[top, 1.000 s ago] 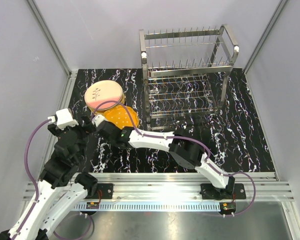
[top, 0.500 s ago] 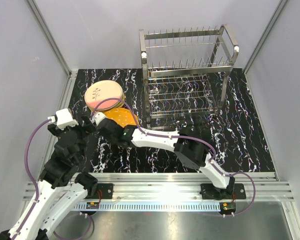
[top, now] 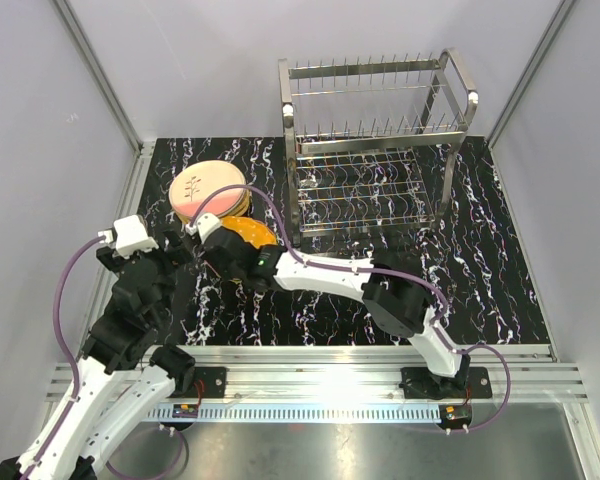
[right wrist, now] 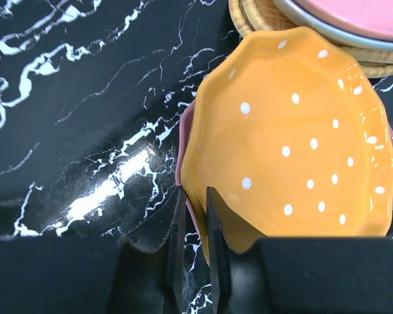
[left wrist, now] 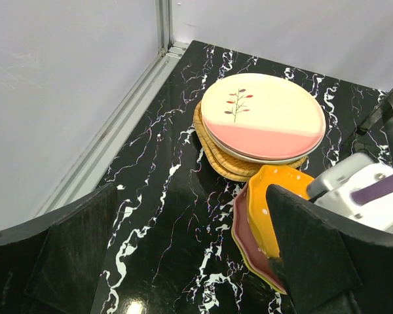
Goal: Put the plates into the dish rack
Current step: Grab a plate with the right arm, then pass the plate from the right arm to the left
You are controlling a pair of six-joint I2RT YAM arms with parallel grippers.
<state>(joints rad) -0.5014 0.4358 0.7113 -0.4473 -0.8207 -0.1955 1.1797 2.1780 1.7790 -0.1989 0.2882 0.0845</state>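
1. My right gripper is almost closed. It pinches the rim of the dotted orange plate.
2. A pink plate sits right under the orange one.
3. Just ahead of its fingers, a cream and pink leaf plate rests on tan plates.
4. My left gripper is wide open and holds nothing.
5. The dish rack stands well apart from both grippers.
6. The table is shiny black with white streaks. Pale walls stand on 3 sides.
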